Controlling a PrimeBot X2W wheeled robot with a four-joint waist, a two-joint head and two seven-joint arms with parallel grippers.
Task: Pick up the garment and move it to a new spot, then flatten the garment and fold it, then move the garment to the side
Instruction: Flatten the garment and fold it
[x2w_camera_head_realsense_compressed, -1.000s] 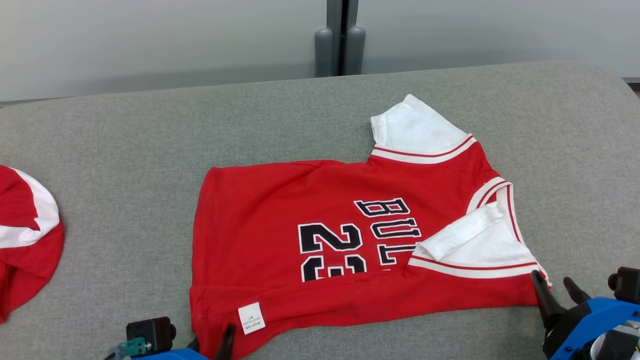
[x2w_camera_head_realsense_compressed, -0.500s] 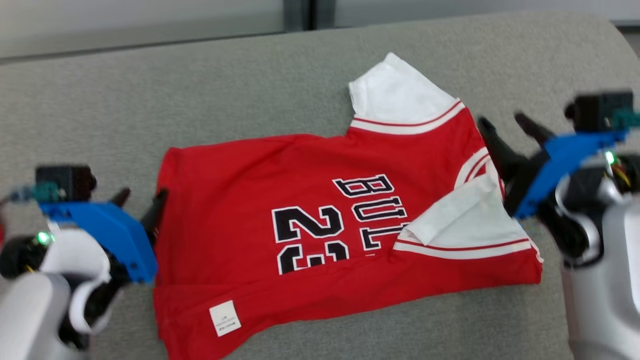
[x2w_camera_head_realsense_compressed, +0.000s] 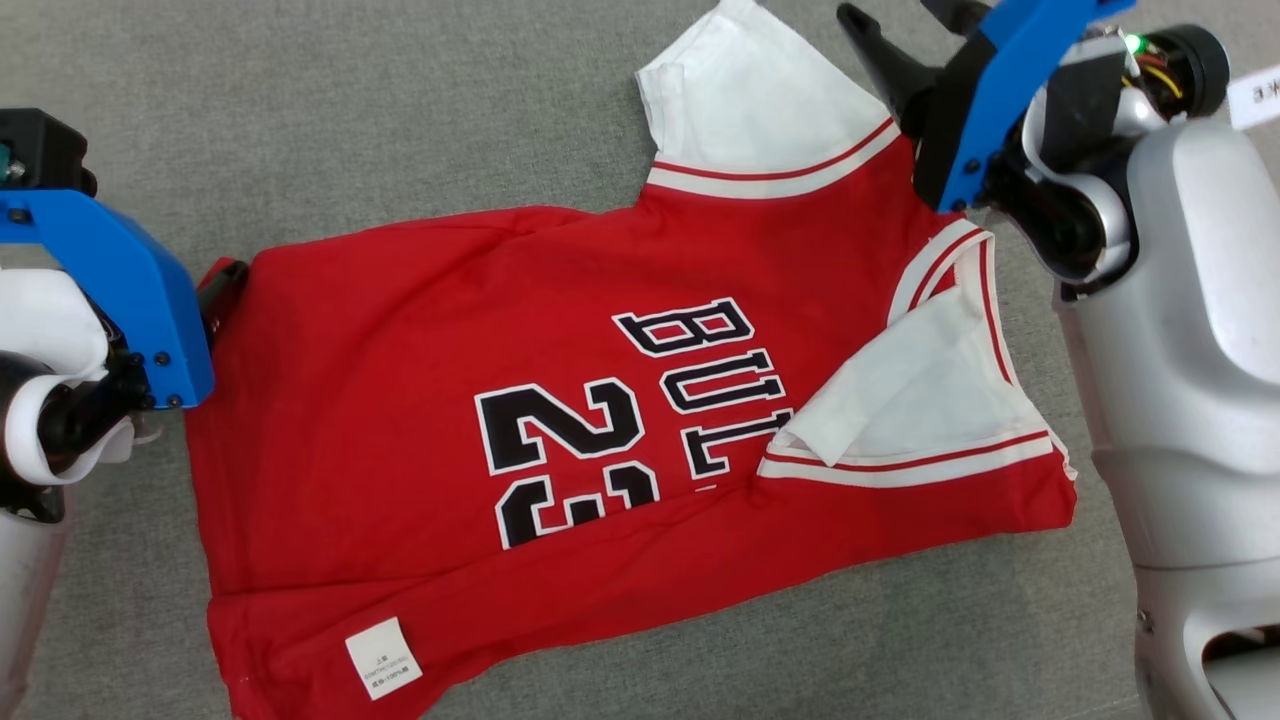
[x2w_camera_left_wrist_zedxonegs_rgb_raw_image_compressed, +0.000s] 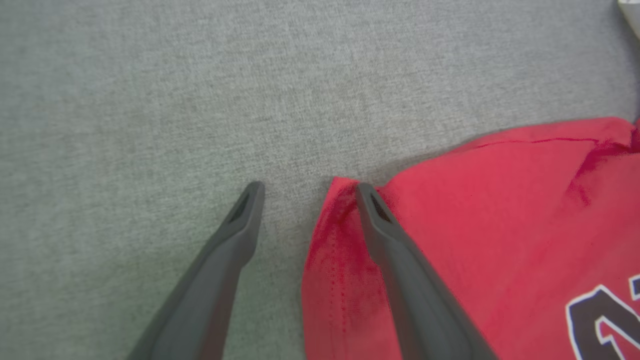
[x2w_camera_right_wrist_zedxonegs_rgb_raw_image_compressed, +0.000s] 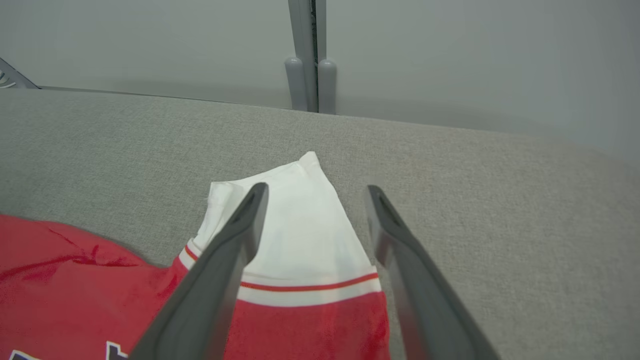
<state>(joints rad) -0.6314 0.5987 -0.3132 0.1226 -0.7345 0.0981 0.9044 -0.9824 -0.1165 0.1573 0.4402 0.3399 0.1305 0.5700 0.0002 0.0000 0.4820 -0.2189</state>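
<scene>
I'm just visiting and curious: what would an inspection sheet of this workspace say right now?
Surface: grey fabric surface.
Job's things: red jersey lying flat, near edge folded over, near white sleeve folded onto the chest.
Clutter: nothing seen.
Grippers: left gripper open at the jersey's hem corner; right gripper open over the far white sleeve.
Cables: coloured wires at the right wrist.
Surroundings: pale wall, two grey posts.

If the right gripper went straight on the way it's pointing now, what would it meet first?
Most likely the white sleeve, which sits right ahead of the open right gripper, though depth is unclear.
</scene>
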